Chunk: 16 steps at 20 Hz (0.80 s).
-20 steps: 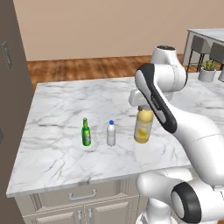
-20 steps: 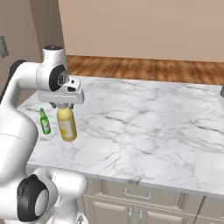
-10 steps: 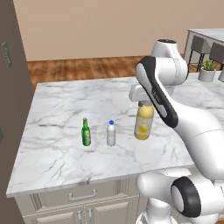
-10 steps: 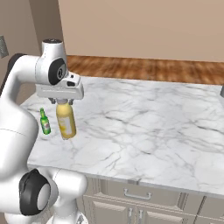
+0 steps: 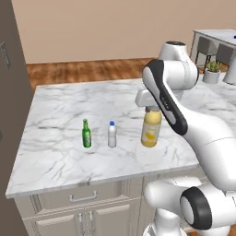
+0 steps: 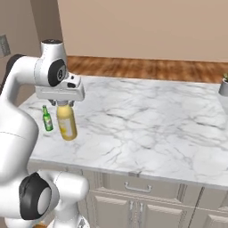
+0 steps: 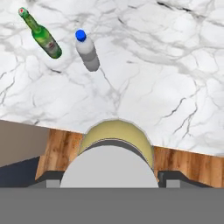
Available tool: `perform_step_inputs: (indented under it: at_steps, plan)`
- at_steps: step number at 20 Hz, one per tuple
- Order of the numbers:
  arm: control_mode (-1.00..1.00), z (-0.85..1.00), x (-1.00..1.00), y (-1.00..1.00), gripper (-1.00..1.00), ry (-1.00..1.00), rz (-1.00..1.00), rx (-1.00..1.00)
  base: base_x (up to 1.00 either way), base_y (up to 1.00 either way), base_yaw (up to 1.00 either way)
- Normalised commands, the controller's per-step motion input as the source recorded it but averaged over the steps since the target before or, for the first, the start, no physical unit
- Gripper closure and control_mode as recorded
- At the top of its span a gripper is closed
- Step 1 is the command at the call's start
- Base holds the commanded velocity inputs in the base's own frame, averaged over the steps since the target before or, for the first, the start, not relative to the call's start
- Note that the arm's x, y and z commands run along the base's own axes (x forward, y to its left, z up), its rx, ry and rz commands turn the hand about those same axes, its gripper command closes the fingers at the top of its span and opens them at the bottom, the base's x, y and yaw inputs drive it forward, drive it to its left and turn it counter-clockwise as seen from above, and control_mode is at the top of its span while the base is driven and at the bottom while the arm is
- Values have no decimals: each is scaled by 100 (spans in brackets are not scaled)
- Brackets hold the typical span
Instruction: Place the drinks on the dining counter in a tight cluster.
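White marble counter (image 5: 69, 152), wooden floor (image 5: 87, 71) beyond.

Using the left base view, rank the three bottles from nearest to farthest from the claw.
1. Yellow juice bottle: directly under the claw, its cap up between the fingers.
2. Clear bottle with the blue cap: standing on the marble counter, to the juice bottle's left in this view.
3. Green glass bottle: farther left again, beside the clear one.
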Motion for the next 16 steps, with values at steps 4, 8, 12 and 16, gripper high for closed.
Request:
perform_step_inputs:
  at_steps: [4,8,12,16]
  plan:
    - [100,0,0,0,100,0,0,0,-91,-52,-15]
    - [100,0,0,0,100,0,0,0,-77,-42,-20]
    - [100,0,0,0,100,0,0,0,-47,-11,-46]
    - [100,0,0,0,100,0,0,0,-3,0,-69]
